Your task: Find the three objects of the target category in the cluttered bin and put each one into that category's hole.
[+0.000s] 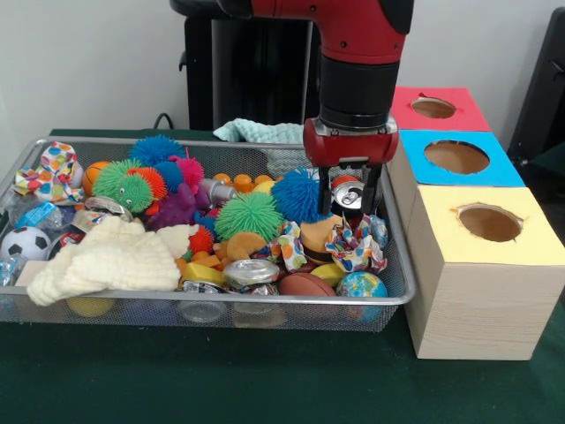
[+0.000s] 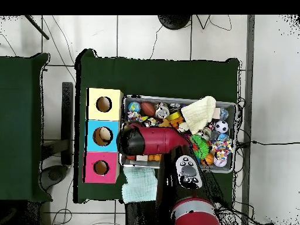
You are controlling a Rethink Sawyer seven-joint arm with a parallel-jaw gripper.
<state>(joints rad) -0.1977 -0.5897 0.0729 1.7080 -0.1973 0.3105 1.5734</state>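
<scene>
The silver wire mesh bin (image 1: 221,300) is full of toys, balls, cloths and cans; it also shows in the overhead view (image 2: 176,98). My gripper (image 1: 349,196) hangs low over the bin's right part, shut on a red and silver can (image 1: 348,193) that sits tilted between the fingers, just above the clutter. Another crushed can (image 1: 252,272) lies at the bin's front middle and one more (image 1: 108,206) at the left. In the overhead view the red arm (image 2: 146,140) hides the gripper and the can.
Three wooden boxes with a round hole each stand right of the bin: yellow top (image 1: 441,231) nearest, blue (image 1: 415,159), red (image 1: 468,110) farthest. A cream cloth (image 1: 115,256) covers the bin's front left. A teal cloth (image 1: 260,131) lies behind the bin.
</scene>
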